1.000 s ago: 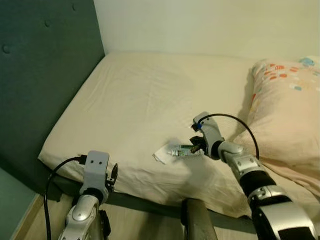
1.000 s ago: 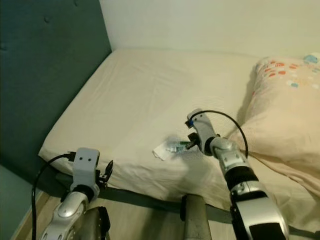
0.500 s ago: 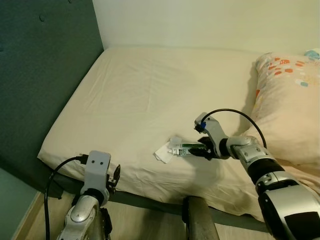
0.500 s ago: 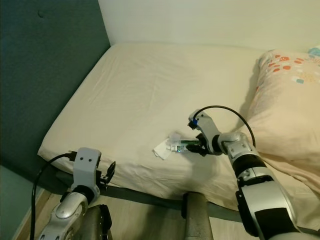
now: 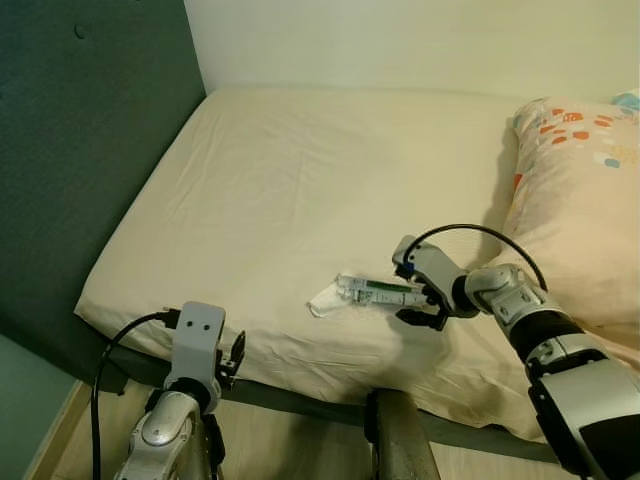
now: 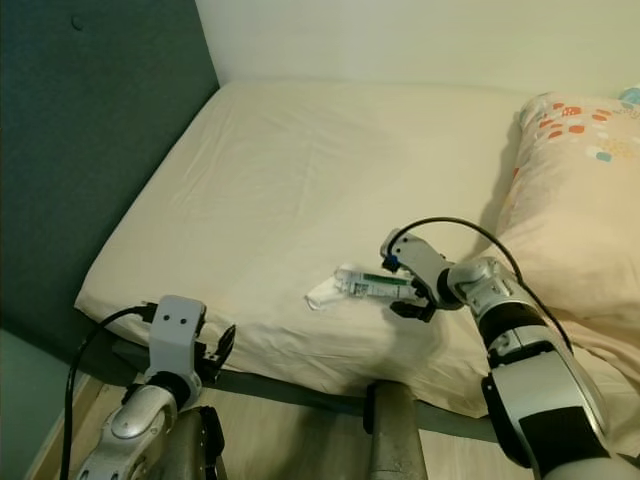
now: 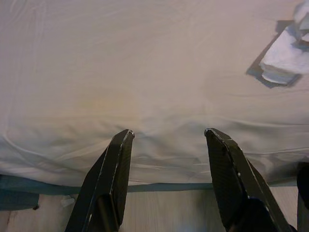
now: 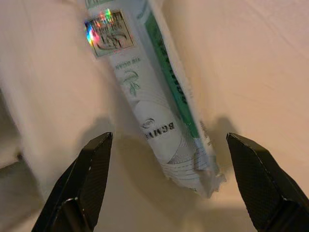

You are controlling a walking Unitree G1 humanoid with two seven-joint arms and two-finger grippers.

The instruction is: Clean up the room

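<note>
A white and green tube (image 5: 378, 292) lies on the cream bed sheet (image 5: 300, 190) near the front edge, with a crumpled white tissue (image 5: 322, 301) at its left end. My right gripper (image 5: 427, 304) is open at the tube's right end, its fingers straddling the crimped tail; in the right wrist view the tube (image 8: 159, 101) lies between the two fingertips (image 8: 91, 169). My left gripper (image 7: 169, 140) is open, low in front of the mattress edge, holding nothing. The tissue (image 7: 285, 60) is off to one side in the left wrist view.
A padded teal headboard (image 5: 80, 150) rises on the left. A patterned pillow (image 5: 575, 190) lies on the right of the bed. A cream wall (image 5: 400, 40) runs behind. Wooden floor and the dark bed base (image 5: 300, 405) lie below the mattress edge.
My right gripper has dropped lower and slid right to the tube's tail end, opening around it. The camera has shifted slightly. The left arm stays put.
</note>
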